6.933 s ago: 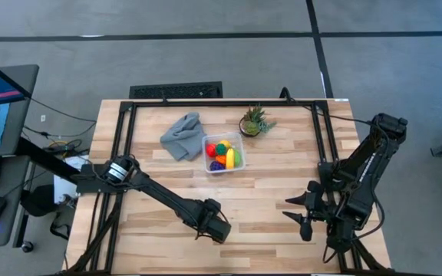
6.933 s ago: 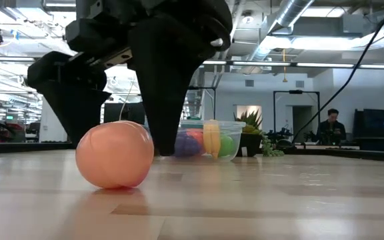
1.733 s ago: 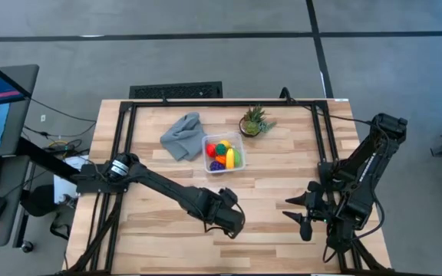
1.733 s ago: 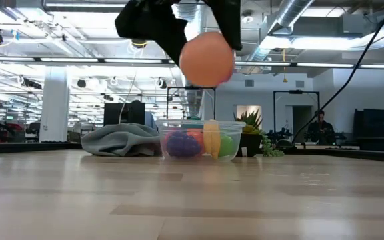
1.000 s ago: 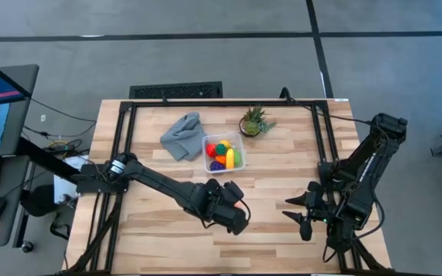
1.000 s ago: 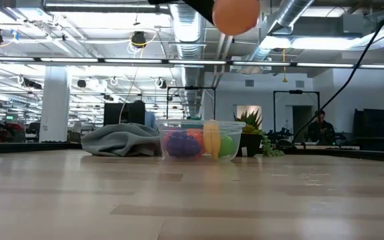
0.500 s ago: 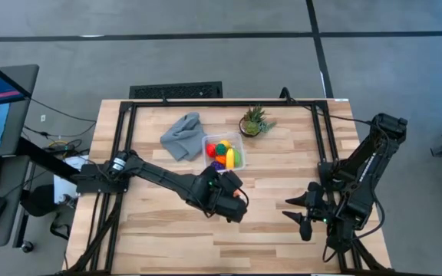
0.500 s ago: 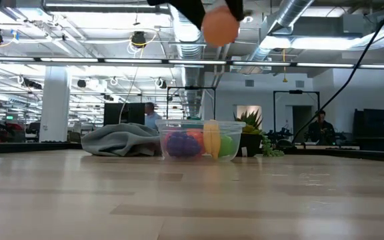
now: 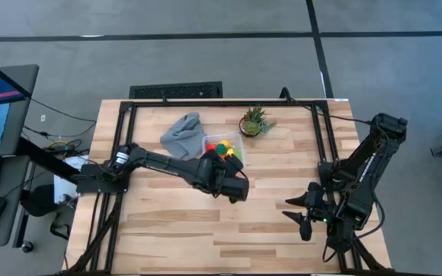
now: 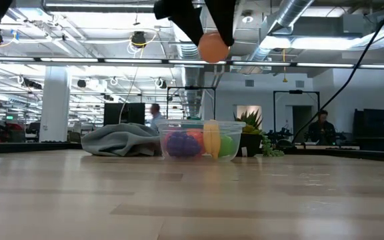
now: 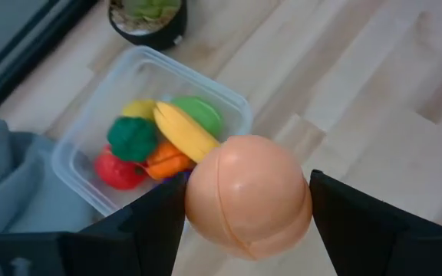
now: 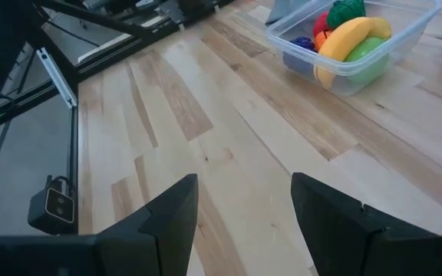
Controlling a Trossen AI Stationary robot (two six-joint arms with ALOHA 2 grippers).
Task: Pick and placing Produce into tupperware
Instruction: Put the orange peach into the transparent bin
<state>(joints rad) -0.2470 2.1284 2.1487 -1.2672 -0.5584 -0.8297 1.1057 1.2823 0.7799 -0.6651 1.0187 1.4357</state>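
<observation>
My left gripper [image 9: 232, 186] hangs high over the table just near of the tupperware [image 9: 235, 142], shut on a peach-coloured round fruit [image 11: 248, 195], also in the low view [image 10: 212, 48]. The clear tupperware [image 11: 206, 78] stands on the table and holds a yellow banana [image 11: 186, 132], green, red and orange pieces; the left arm hides part of it from above. My right gripper [image 9: 296, 211] waits open near the table's right near corner, nothing between its fingers [image 12: 159, 222]. My left gripper pinches the peach fruit between its two fingers, one on each opposite side [image 11: 196, 205]. The fingers [image 10: 222, 17] come from above, slanting down toward the far edge. The fruit is lifted clear, high above the table, just near of the tupperware.
A crumpled grey cloth [image 9: 181, 136] lies left of the tupperware and a spiky potted plant [image 9: 254, 123] stands at its far right. Bare wood spreads between the two arms. A person [image 10: 322, 127] shows in the room beyond.
My left gripper has carried the peach fruit toward the table's far edge, closing in on the tupperware after lifting the fruit off the table. It was open before and has since closed on the fruit.
</observation>
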